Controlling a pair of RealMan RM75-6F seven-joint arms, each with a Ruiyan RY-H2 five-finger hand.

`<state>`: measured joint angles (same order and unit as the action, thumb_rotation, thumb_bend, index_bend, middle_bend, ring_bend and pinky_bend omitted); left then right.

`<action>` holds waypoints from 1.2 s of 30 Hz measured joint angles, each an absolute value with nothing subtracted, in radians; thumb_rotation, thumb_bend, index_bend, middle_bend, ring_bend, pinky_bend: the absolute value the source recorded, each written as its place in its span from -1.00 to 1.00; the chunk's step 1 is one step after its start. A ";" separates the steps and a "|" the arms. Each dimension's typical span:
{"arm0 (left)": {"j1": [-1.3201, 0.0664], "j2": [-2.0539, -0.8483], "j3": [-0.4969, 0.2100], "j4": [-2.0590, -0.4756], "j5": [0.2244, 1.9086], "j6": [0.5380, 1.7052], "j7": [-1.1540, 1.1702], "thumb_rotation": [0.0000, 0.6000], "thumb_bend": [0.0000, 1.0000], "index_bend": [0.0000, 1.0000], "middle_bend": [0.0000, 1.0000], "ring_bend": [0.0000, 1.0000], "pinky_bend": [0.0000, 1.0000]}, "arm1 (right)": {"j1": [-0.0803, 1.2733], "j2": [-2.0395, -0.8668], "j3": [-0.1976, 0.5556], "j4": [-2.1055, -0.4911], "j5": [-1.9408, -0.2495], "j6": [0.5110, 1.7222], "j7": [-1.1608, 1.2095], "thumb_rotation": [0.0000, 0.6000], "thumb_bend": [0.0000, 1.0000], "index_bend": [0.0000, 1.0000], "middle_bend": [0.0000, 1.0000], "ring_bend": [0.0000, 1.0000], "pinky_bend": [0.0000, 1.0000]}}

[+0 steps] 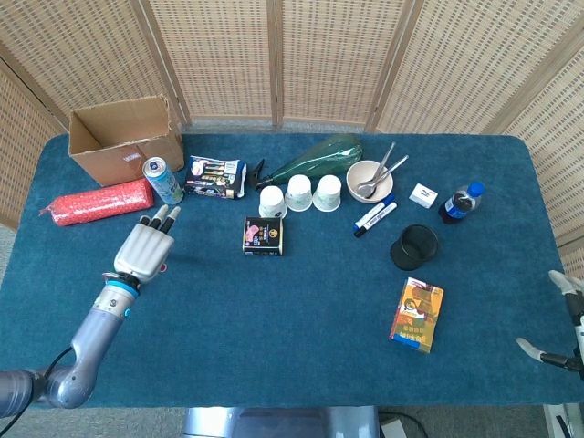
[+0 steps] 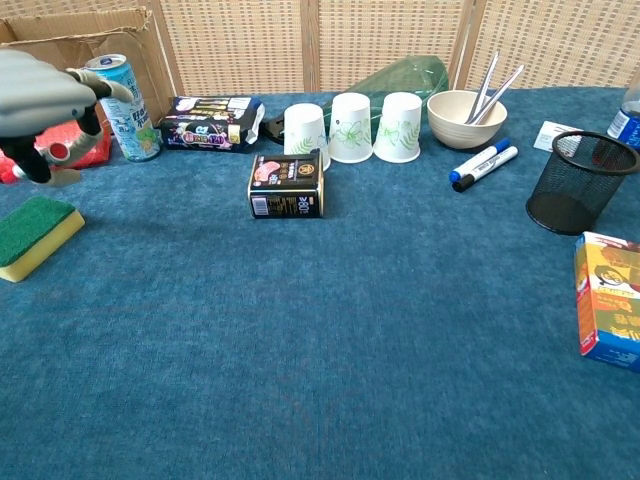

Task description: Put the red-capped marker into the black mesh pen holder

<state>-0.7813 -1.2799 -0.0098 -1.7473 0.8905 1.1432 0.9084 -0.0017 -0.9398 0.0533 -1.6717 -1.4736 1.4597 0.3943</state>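
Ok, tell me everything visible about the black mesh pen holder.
The black mesh pen holder is a round cup of dark wire mesh with a solid rim, standing upright on the blue cloth at the table's right side. It looks empty. Nothing touches it; one blue-capped and one black-capped marker lie to its left and a colourful box sits nearer the camera.
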 measured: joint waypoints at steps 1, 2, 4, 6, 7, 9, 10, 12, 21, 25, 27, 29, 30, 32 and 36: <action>-0.781 -1.270 -0.010 -1.757 0.893 1.143 0.908 1.00 -0.17 0.51 -1.00 -1.00 -0.42 | -0.001 -0.941 0.054 -1.671 -1.471 1.457 0.394 1.00 -1.00 -1.00 -1.00 -1.00 -0.86; -0.781 -1.261 -0.010 -1.765 0.895 1.143 0.908 1.00 -0.17 0.51 -1.00 -1.00 -0.42 | 0.000 -0.941 0.054 -1.670 -1.467 1.455 0.394 1.00 -1.00 -1.00 -1.00 -1.00 -0.86; -0.781 -1.241 -0.010 -1.782 0.901 1.143 0.909 1.00 -0.17 0.51 -1.00 -1.00 -0.42 | 0.000 -0.943 0.057 -1.668 -1.456 1.451 0.389 1.00 -1.00 -1.00 -1.00 -1.00 -0.86; -0.781 -1.226 -0.010 -1.794 0.905 1.141 0.907 1.00 -0.17 0.51 -1.00 -1.00 -0.42 | 0.001 -0.944 0.060 -1.668 -1.450 1.451 0.385 1.00 -1.00 -1.00 -1.00 -1.00 -0.86; -0.780 -1.221 -0.010 -1.798 0.906 1.141 0.905 1.00 -0.17 0.51 -1.00 -1.00 -0.42 | 0.001 -0.945 0.060 -1.668 -1.450 1.452 0.384 1.00 -1.00 -1.00 -1.00 -1.00 -0.86; -0.780 -1.212 -0.012 -1.802 0.908 1.140 0.900 1.00 -0.17 0.51 -1.00 -1.00 -0.42 | 0.001 -0.946 0.060 -1.668 -1.450 1.450 0.382 1.00 -1.00 -1.00 -1.00 -1.00 -0.86; -0.780 -1.208 -0.014 -1.803 0.908 1.140 0.899 1.00 -0.18 0.51 -1.00 -1.00 -0.42 | 0.002 -0.946 0.060 -1.668 -1.449 1.449 0.382 1.00 -1.00 -1.00 -1.00 -1.00 -0.86; -0.779 -1.201 -0.015 -1.806 0.907 1.139 0.897 1.00 -0.18 0.51 -1.00 -1.00 -0.42 | 0.003 -0.947 0.060 -1.666 -1.448 1.444 0.381 1.00 -1.00 -1.00 -1.00 -1.00 -0.86; -0.786 -1.180 -0.017 -1.821 0.902 1.131 0.911 1.00 -0.17 0.51 -1.00 -1.00 -0.42 | 0.030 -0.973 0.066 -1.640 -1.444 1.396 0.461 1.00 -1.00 -1.00 -1.00 -1.00 -0.80; -0.796 -1.165 -0.027 -1.842 0.897 1.130 0.921 1.00 -0.17 0.50 -1.00 -1.00 -0.42 | 0.079 -1.004 0.086 -1.584 -1.429 1.317 0.577 1.00 -1.00 -1.00 -1.00 -1.00 -0.76; -0.802 -1.156 -0.032 -1.856 0.894 1.129 0.926 1.00 -0.18 0.51 -1.00 -1.00 -0.42 | 0.118 -1.030 0.099 -1.533 -1.415 1.250 0.639 1.00 -1.00 -1.00 -1.00 -1.00 -0.75; -0.806 -1.150 -0.034 -1.867 0.891 1.129 0.929 1.00 -0.17 0.51 -1.00 -1.00 -0.42 | 0.153 -1.054 0.109 -1.487 -1.406 1.189 0.689 1.00 -1.00 -1.00 -1.00 -1.00 -0.74; -0.808 -1.145 -0.035 -1.873 0.889 1.128 0.931 1.00 -0.17 0.51 -1.00 -1.00 -0.42 | 0.175 -1.073 0.114 -1.459 -1.399 1.150 0.721 1.00 -1.00 -1.00 -1.00 -1.00 -0.74; -0.810 -1.139 -0.036 -1.880 0.887 1.128 0.934 1.00 -0.17 0.51 -1.00 -1.00 -0.42 | 0.206 -1.101 0.121 -1.420 -1.392 1.097 0.769 1.00 -1.00 -1.00 -1.00 -1.00 -0.73; -0.817 -1.124 -0.039 -1.889 0.879 1.122 0.936 1.00 -0.17 0.51 -1.00 -1.00 -0.42 | 0.268 -1.176 0.132 -1.326 -1.376 0.999 0.858 1.00 -1.00 -1.00 -1.00 -1.00 -0.73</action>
